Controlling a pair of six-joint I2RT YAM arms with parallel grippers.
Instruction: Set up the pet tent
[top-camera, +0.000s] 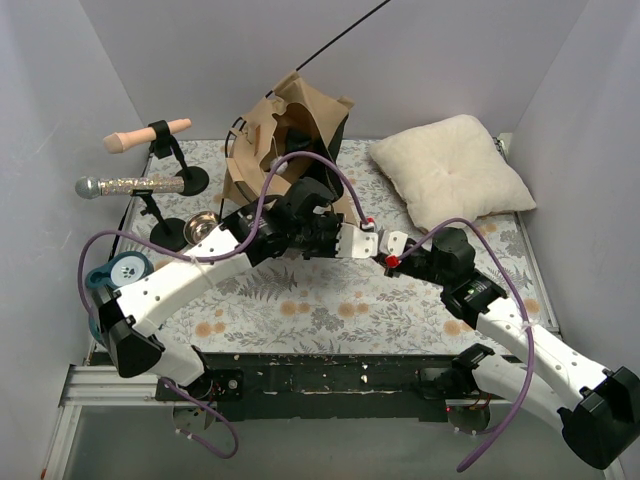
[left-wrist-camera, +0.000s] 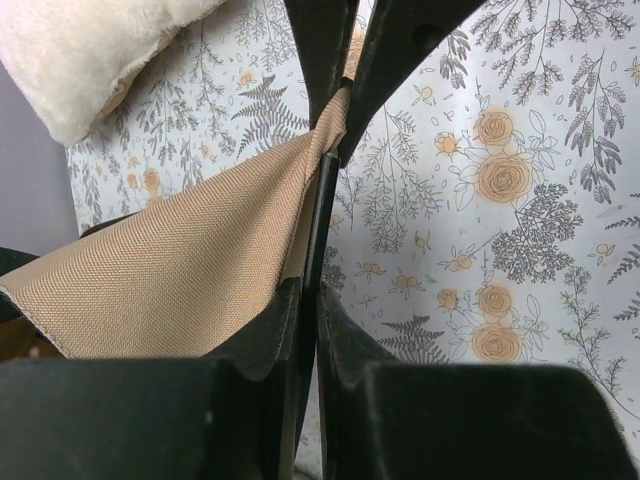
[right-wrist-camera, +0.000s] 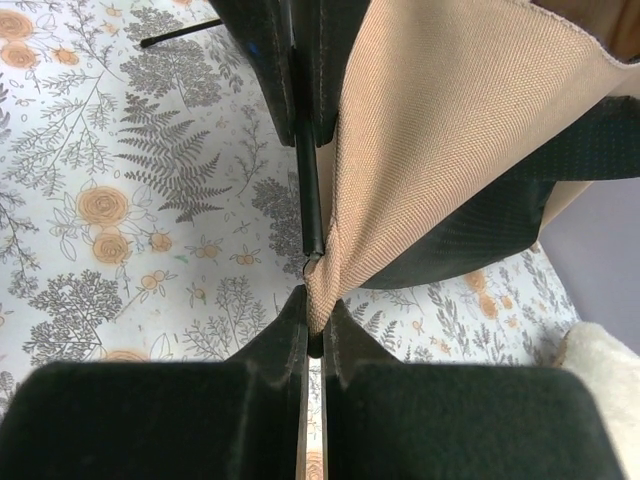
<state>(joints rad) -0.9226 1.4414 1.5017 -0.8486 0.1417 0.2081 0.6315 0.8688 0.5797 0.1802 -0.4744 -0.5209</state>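
Surface: you are working over a white floral cloth (top-camera: 330, 300) printed with grey ferns and orange roses. It lies flat across the table, and a black base rail (top-camera: 320, 380) carries both arms at the near edge.
Room: plain pale walls (top-camera: 180, 60) close you in at the left, back and right.
Pet tent: the pet tent (top-camera: 285, 140) sits crumpled at the back of the cloth, left of centre. Its tan fabric (left-wrist-camera: 170, 270) is drawn forward to where your two grippers meet.
Pole: one thin black pole (top-camera: 345, 35) sticks up over the back wall. Another length (right-wrist-camera: 310, 190) runs between the two sets of fingers.
Left gripper: your left gripper (left-wrist-camera: 312, 295) is clamped narrow on the pole, with the tan fabric bunched against it.
Right gripper: your right gripper (right-wrist-camera: 316, 300) is pinched tight on a twisted corner of the fabric, tip to tip with the left one, well above the cloth.
Black trim: a dark band (right-wrist-camera: 500, 220) hangs beside the fabric in the right wrist view.
Pillow: a cream pillow (top-camera: 450, 170) lies at the back right, apart from the tent.
Microphones: a silver microphone (top-camera: 130, 186) and a tan one (top-camera: 145, 135) stand on black stands at the back left.
Bowl: a small metal bowl (top-camera: 203, 228) rests near the stands.
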